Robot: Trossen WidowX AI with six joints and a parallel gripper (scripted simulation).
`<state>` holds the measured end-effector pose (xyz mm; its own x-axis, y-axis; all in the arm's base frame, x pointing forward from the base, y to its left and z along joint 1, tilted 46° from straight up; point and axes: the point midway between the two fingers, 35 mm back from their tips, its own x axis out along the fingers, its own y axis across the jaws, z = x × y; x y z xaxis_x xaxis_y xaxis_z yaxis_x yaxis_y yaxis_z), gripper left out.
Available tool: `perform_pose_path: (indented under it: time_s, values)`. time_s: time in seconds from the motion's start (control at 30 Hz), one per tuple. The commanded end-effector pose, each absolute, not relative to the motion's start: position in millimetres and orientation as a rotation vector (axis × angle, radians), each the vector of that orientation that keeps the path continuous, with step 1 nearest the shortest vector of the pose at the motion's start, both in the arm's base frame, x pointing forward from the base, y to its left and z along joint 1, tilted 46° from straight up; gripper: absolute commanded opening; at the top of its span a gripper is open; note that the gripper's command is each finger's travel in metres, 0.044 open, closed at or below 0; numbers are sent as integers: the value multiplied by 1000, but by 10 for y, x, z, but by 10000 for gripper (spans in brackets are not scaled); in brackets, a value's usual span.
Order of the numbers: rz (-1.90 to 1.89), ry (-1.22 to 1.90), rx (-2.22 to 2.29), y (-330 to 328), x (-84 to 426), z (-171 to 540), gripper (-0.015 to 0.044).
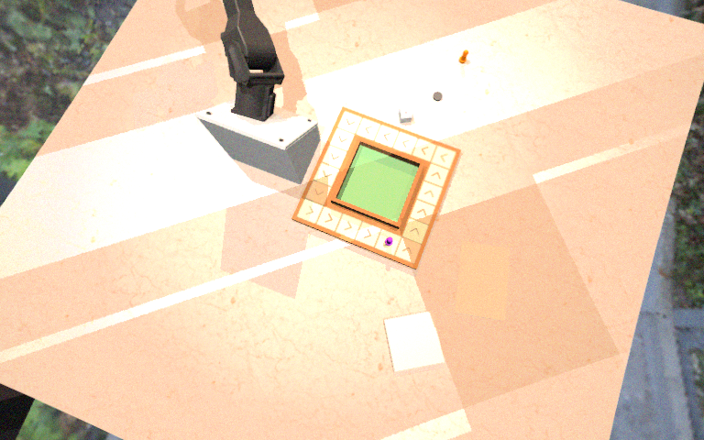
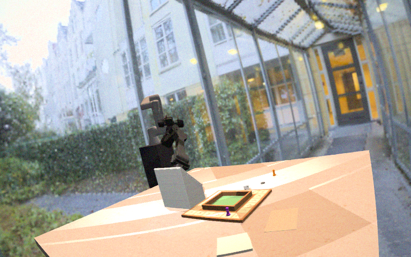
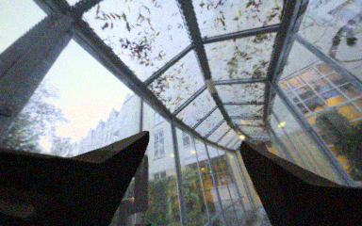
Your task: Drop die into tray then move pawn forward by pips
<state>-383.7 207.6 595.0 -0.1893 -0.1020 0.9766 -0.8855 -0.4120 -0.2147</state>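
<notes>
With the gripper (image 2: pixel 171 121) (image 3: pixel 194 140) raised clear, its fingers wide apart and holding nothing, the die (image 1: pixel 405 116) (image 2: pixel 246 187) rests on the table (image 1: pixel 170 321) (image 2: pixel 127 233) just outside the board (image 1: pixel 298 218) (image 2: pixel 212 219), presumably placed there for pickup before the roll.

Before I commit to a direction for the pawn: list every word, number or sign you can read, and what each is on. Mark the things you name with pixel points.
">"-shaped arrowheads, turned to differing directions: on the squares of the board (image 1: pixel 355 242) (image 2: pixel 212 218).
Die (image 1: pixel 405 116) (image 2: pixel 245 187): pips too small and blurred to count.
No words, labels, brands or numbers are readable in any view.
</notes>
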Motion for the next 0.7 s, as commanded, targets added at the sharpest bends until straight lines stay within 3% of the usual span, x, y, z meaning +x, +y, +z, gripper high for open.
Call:
perform_pose_path:
  time_s: [0.0,0.13,0.67]
  values:
    - [1664,-1174,1464,2086,-3833,5952,374]
    - [1668,-1203,1380,2335,-3725,5983,275]
    - [1703,-1261,707,4018,-2563,5883,275]
